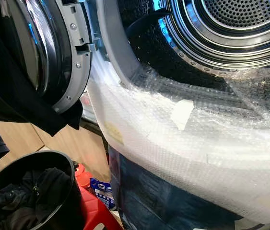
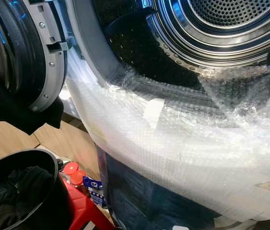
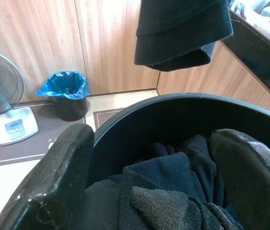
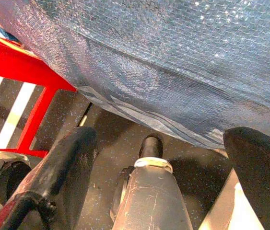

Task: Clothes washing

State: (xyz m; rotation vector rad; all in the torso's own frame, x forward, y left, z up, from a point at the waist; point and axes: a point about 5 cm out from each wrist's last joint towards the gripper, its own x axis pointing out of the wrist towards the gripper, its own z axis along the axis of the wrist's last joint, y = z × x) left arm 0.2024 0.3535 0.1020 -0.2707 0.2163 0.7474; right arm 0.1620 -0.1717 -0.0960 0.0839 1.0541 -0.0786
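Below open drum (image 1: 230, 28), black bucket (image 1: 53, 160), dark clothes (image 1: 39, 191)

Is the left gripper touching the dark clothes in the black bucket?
Cannot tell. In the left wrist view the left gripper, jaws open, straddles the dark clothes inside the black bucket, but neither contact nor a gap shows plainly.

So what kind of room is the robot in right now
Probably a home laundry corner: a front-loading washer's open drum, its front wrapped in bubble wrap, and a black bucket of dark clothes. A fan and lined bin stand by wooden panelling.
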